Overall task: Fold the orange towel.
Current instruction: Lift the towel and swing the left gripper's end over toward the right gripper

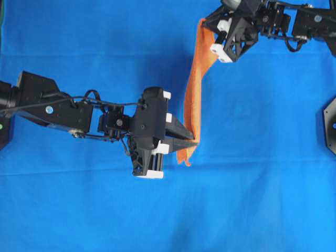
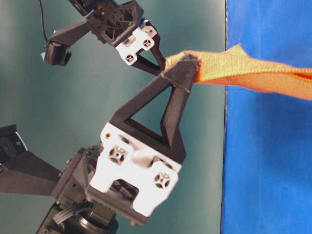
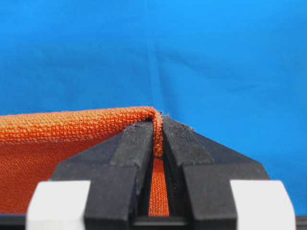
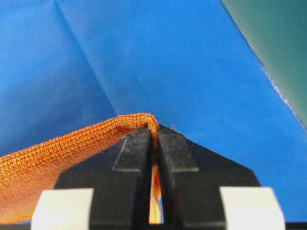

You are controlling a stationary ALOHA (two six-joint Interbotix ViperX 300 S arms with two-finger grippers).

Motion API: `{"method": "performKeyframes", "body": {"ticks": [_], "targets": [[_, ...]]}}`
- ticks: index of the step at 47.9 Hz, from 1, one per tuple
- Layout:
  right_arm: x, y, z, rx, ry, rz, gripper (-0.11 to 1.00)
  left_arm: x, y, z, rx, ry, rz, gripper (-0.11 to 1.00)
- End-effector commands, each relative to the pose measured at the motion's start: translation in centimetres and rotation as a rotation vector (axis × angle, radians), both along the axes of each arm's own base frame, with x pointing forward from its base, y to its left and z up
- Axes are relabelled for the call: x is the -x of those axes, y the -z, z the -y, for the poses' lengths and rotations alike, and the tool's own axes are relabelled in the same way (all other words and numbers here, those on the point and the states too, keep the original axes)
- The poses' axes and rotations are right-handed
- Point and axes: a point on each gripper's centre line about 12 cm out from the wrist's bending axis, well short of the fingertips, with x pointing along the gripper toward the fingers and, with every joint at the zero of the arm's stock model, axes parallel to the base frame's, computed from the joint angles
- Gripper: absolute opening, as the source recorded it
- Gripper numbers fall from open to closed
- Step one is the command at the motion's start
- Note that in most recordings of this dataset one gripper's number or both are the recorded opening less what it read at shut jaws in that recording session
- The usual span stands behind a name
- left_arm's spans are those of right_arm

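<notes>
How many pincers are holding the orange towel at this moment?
2. The left pincer is shut on the lower end of the orange towel near the middle of the overhead view; the right pincer is shut on its upper end, near the top edge.

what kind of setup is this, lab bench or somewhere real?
Most likely a lab bench for robot manipulation. A plain blue cloth covers the table, two black arms work over it, and the only item is the orange towel, against a bare teal backdrop.

Left gripper point(image 1: 193, 142), right gripper point(image 1: 206, 25): both clamped.
</notes>
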Motion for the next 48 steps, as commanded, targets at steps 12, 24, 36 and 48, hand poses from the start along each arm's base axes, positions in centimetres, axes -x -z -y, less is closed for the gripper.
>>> {"method": "performKeyframes", "body": {"ticks": [12,24,36,48], "targets": [[2.8,-1.0,0.5,0.015,0.047,0.022,0.02,-3.5,-1.7,1.7,-0.037,0.046,0.125,0.02],[5.8,-0.6,-0.5,0.009,0.071,-0.008,0.02,-8.5,-1.2,2.4,-0.049,0.051,0.186,0.02],[5.6,0.0,-0.4,0.005,0.069,-0.032,0.02,-10.0,0.8,2.8,-0.048,0.053,0.169,0.02],[2.2,1.8,0.8,0.018,0.007,-0.032,0.02,-7.1,2.4,2.8,-0.008,0.041,0.134,0.02]]}}
